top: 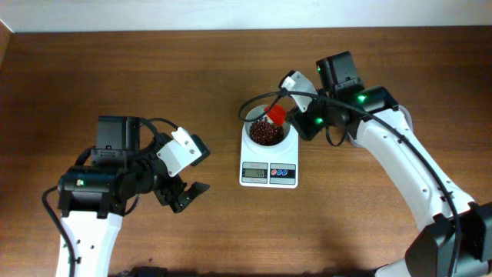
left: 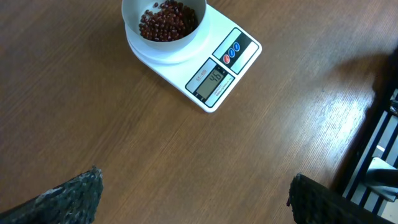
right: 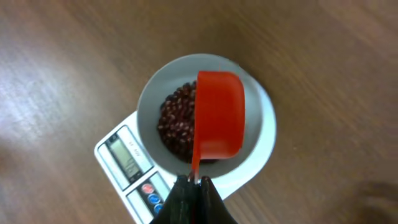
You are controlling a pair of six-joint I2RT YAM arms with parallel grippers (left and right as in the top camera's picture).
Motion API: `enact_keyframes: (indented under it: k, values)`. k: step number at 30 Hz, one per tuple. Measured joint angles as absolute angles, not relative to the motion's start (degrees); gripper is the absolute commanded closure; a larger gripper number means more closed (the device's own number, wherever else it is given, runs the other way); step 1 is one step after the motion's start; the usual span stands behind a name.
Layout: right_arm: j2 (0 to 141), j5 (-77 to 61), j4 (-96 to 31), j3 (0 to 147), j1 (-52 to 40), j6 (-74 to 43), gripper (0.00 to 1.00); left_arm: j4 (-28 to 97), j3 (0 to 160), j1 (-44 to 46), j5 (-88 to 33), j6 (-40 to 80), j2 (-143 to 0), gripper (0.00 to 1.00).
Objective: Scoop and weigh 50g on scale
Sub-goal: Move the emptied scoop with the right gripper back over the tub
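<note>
A: Checked left gripper (top: 194, 171)?
B: Found spread wide, empty, well left of scale (top: 268, 174); fingertips visible in wrist view.
A: Located beans (top: 266, 135)?
B: Seen heaped in bowl (right: 149, 106) on scale, partly hidden under scoop (right: 219, 115). Noted right gripper (right: 194, 185) clenched on scoop handle. Could read display (top: 254, 173) reliably.

Overhead: straight down, whole worktop (top: 154, 69). Left wrist: oblique, farther. Right wrist: close, directly above. All 3 share scale (top: 268, 154).

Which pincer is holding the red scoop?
The right pincer, shut on the scoop handle above the bowl; the left pincer stands open, empty.
</note>
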State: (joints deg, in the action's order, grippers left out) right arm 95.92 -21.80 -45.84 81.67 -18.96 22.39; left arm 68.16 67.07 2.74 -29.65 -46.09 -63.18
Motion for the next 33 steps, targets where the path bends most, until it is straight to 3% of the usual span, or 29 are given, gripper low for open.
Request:
enact_keyframes:
  k: [7, 17, 33]
  values:
    - [95.70, -13.89, -47.18, 82.98, -18.59, 19.77, 0.96, 68.16, 67.07, 2.74, -29.65, -46.09, -63.18, 0.01]
    - [87.31, -4.10, -61.34, 87.15, 2.79, 17.72, 0.96, 68.18, 67.07, 2.74, -29.65, -46.09, -63.18, 0.01]
    - [102.39, 12.25, -61.08, 86.87, 3.25, 14.48, 0.96, 68.16, 67.07, 2.74, -29.65, -46.09, -63.18, 0.01]
